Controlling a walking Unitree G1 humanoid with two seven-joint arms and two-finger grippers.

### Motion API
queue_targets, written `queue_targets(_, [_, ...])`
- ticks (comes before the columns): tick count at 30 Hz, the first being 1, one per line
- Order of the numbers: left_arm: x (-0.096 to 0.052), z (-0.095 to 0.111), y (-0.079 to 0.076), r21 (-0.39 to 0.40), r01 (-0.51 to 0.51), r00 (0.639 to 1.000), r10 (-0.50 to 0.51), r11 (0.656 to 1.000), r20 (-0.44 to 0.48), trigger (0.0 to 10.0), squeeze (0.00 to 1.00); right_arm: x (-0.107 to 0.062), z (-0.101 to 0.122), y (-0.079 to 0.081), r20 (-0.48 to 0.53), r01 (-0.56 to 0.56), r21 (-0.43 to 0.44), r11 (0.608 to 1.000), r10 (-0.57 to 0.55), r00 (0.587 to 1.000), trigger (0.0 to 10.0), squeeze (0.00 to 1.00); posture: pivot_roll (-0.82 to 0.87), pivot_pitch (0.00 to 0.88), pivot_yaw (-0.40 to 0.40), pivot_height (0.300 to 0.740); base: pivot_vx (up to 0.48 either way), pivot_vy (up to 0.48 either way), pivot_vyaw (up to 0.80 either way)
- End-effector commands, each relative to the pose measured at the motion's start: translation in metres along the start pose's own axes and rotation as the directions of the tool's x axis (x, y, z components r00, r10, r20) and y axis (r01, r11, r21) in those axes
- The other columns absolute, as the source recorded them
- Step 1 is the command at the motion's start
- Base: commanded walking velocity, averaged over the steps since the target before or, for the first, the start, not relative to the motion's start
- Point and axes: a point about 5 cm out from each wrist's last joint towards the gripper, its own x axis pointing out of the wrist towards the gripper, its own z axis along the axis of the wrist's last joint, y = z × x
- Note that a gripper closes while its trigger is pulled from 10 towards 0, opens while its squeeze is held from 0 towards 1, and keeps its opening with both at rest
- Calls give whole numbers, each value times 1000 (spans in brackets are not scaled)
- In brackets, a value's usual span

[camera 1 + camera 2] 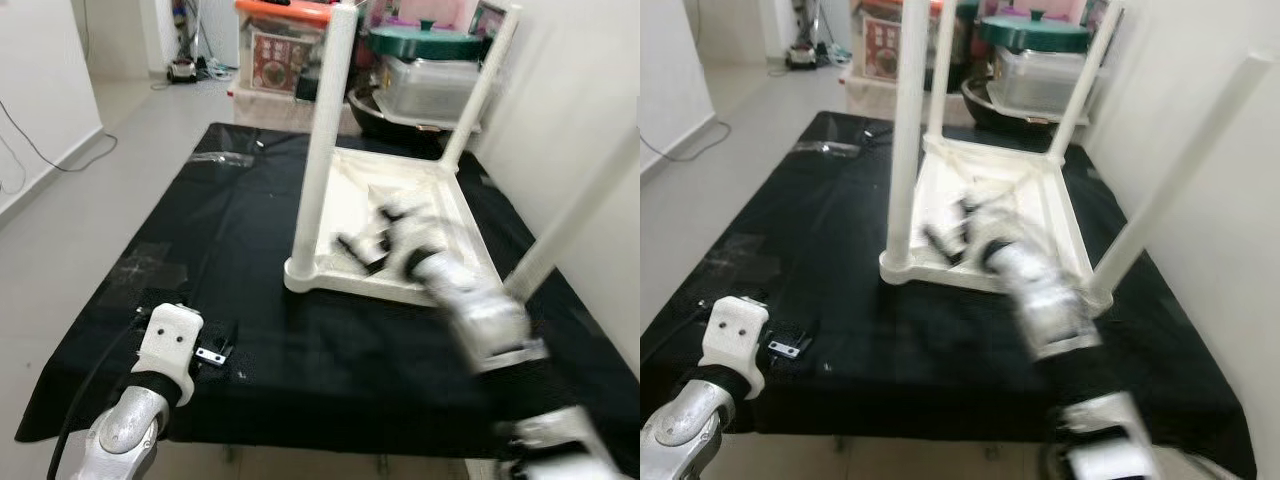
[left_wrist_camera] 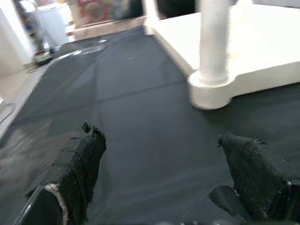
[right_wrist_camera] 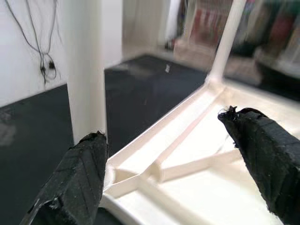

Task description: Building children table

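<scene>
The white table [image 1: 400, 220] is lying upside down on a black cloth [image 1: 200, 250], its top flat against the cloth and its legs pointing up; four legs are seen to be fitted already, so the build is judged to be near its end. The right gripper [image 3: 164, 164] is being held over the ribbed underside of the top, just beside the near-left leg [image 1: 320, 150], with its fingers [image 3: 75, 178] spread wide apart and nothing between them. In the head views the right arm is blurred, so its exact contact with the table cannot be told. The left gripper [image 2: 173, 178] is being kept low over the cloth, near the foot of that same leg but apart from it, its fingers [image 2: 77, 164] also wide apart and empty. The step in hand is judged to be the checking or seating of the near-left leg. For this to be done well, the leg should be taken low, close to its socket, the fingers being closed squarely around it, and pressure should be applied straight down along its axis so that the top is not tipped or slid on the cloth. A steadying hold on the top's rim by the left gripper is advised. Boxes [image 1: 290, 50] are stacked behind.
</scene>
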Motion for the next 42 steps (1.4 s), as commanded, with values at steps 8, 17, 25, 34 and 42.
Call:
queue_targets(8, [0,-3,-4,10,22,1000,-22,1000,-19,10000,0,-7,70,-45,254,100,-168,981,-55,966,10000,0,62,0,-86,740,0,0,0])
queue_targets(17, [1,-4,-1,10,12,1000,-12,1000,-22,10000,0,-29,140,-83,625,689,-289,664,-414,661,10000,0,78,0,-100,740,0,0,0])
queue_targets(25, [0,-5,-2,5,4,1000,-4,1000,-22,10000,0,-42,103,-134,441,869,-262,420,-749,495,10000,0,85,0,-107,740,0,0,0])
queue_targets(34, [2,-6,-4,3,13,1000,-13,1000,-24,10000,0,-50,84,-157,346,911,-162,379,-843,412,10000,0,73,0,-100,740,0,0,0])
queue_targets(42, [2,-6,-4,4,13,1000,-13,1000,-22,10000,0,-65,113,-158,525,961,-77,265,-809,265,10000,0,74,0,-99,740,0,0,0])
